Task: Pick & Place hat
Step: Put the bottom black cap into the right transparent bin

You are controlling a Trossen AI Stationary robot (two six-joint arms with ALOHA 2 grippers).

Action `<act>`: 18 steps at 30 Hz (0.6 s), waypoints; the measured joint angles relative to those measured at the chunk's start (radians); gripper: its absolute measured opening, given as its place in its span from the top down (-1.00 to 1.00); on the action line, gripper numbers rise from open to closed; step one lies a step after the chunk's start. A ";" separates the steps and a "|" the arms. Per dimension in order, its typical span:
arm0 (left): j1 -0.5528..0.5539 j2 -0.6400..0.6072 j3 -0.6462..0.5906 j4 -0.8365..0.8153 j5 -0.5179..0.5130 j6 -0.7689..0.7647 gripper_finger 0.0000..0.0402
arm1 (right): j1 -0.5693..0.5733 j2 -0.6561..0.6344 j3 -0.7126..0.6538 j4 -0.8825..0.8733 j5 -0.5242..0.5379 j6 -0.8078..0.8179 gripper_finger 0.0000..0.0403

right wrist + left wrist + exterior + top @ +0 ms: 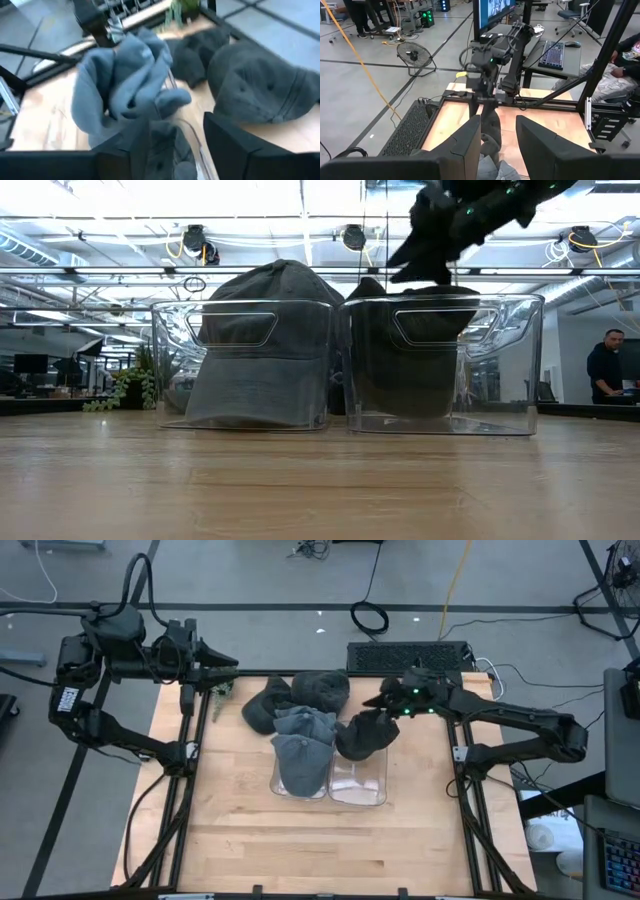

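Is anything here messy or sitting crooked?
Yes. The dark hat under the right gripper sits inside the right clear bin, but the grey hat droops over the left bin, and more hats lie heaped behind.

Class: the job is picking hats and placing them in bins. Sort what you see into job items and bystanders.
Job: grey hat in left bin; dark hat in right bin; loose hats; right gripper.
Bystanders: keyboard, plant, idle left gripper.
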 joint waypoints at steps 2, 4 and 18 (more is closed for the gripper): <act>0.000 0.000 0.000 0.002 0.000 0.000 0.34 | -0.006 -0.042 0.000 0.007 -0.003 0.014 0.10; 0.000 0.000 0.000 0.005 0.000 0.000 0.34 | -0.004 -0.086 0.000 0.015 -0.018 0.069 0.06; 0.000 0.000 0.000 0.060 -0.002 0.004 0.35 | 0.233 -0.058 0.000 -0.109 0.004 0.067 0.70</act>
